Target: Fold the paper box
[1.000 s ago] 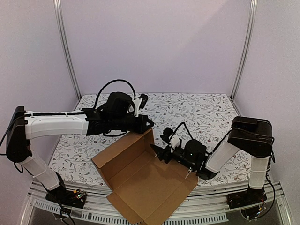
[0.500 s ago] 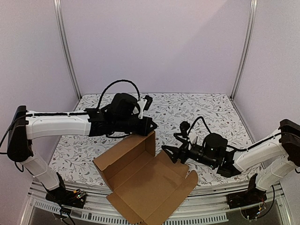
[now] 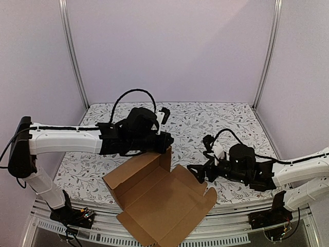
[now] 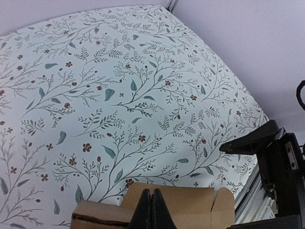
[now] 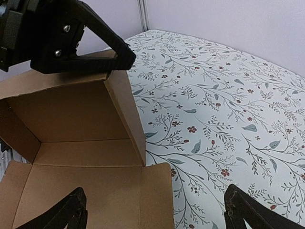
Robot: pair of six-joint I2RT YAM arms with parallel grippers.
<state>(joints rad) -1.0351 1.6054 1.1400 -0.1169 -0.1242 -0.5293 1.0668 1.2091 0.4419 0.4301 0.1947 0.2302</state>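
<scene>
Box position: paper box [image 3: 159,200] lay half-erected at near edge of table [image 3: 226,123], rear walls upright | left gripper [image 3: 165,141] pressed together at wall's top corner, pinch unclear | right gripper [image 3: 195,172] spread wide beside right flap | judged light, stiff, crease-prone; take flap edges near folds

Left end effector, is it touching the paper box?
Touching. In the right wrist view the left end effector sits on the paper box, along its back wall's top edge, no gap.

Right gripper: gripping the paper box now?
No, the right gripper is wide open and clamps nothing; the paper box lies below it.
</scene>
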